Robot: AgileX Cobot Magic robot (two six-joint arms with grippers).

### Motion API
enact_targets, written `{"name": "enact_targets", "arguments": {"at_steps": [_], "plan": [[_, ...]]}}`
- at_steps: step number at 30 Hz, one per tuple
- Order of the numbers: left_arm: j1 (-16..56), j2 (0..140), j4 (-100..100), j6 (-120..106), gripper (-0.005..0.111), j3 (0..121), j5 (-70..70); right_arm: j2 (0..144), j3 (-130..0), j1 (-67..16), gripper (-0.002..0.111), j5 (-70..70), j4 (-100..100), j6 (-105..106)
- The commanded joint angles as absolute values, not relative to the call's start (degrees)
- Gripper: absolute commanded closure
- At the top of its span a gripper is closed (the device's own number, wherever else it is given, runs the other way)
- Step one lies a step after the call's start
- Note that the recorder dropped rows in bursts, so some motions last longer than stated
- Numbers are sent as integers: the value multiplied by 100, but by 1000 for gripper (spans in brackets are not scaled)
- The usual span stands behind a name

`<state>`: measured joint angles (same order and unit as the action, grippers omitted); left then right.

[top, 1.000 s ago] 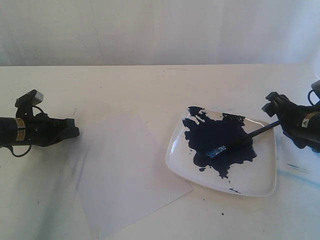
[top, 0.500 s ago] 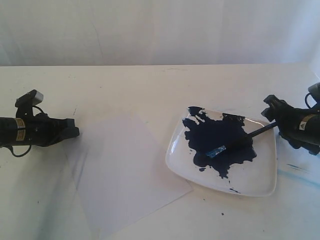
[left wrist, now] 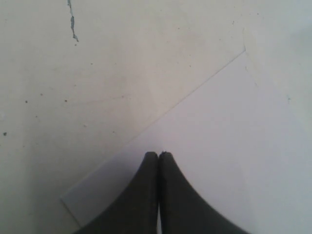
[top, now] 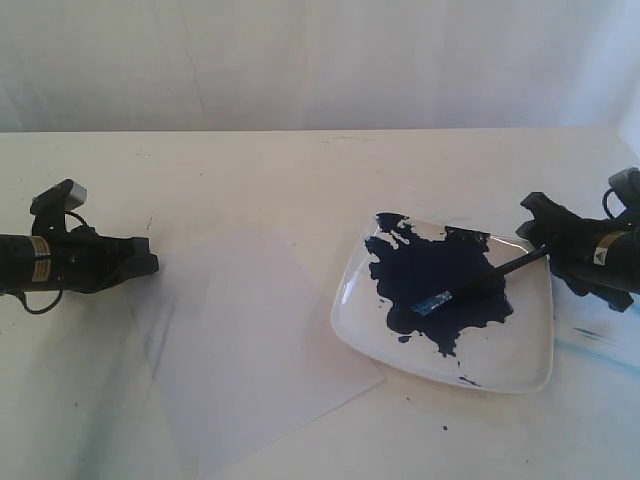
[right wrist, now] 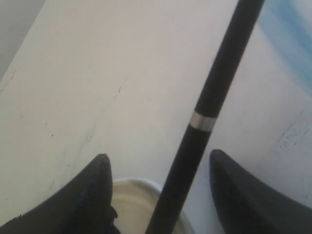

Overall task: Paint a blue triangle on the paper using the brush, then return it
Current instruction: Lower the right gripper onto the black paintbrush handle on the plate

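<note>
Right wrist view looks down between the fingers of the right gripper (right wrist: pixel 160 156), which stand apart with clear gaps on either side of the black handle of the brush (right wrist: pixel 214 97); the hand is released, straddling the handle near its silver band but not yet pinching it. Seen from the exterior camera, this hand sits at the 3 o'clock edge of the table (top: pixel 300 170), at the handle's free end. From there the brush slants down toward 8 o'clock, its blue-coated tip lying in the dark paint pool (top: pixel 440 270) on the square white plate (top: pixel 530 370), which sits at about 4 o'clock. Right beside the plate, at about 7 o'clock, lies the paper (top: pixel 250 340), blank, with no blue triangle on it. At 9 o'clock the left gripper (top: pixel 150 265) rests with its fingers clenched together and empty over the paper's near corner; it is not pressing the sheet down. The step in hand looks like picking up the brush. The next move probably calls for pinching the thin handle squarely, then lifting it clear without tipping the plate or dripping paint.
</note>
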<state>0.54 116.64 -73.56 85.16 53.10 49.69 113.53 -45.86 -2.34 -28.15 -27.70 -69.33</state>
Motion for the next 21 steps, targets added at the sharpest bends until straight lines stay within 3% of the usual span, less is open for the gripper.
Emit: {"name": "enact_targets", "arguments": {"at_steps": [1, 7, 21], "plan": [[70, 11675, -7463, 8499, 107, 5281, 4668, 11367, -4605, -202, 54, -2721, -2882, -6963], [70, 11675, -7463, 8499, 107, 5281, 4668, 11335, -4605, -202, 67, -2708, -2882, -6963], [70, 11675, -7463, 8499, 107, 5281, 4668, 11141, -4605, -155, 72, -2403, -2854, -6963]]}}
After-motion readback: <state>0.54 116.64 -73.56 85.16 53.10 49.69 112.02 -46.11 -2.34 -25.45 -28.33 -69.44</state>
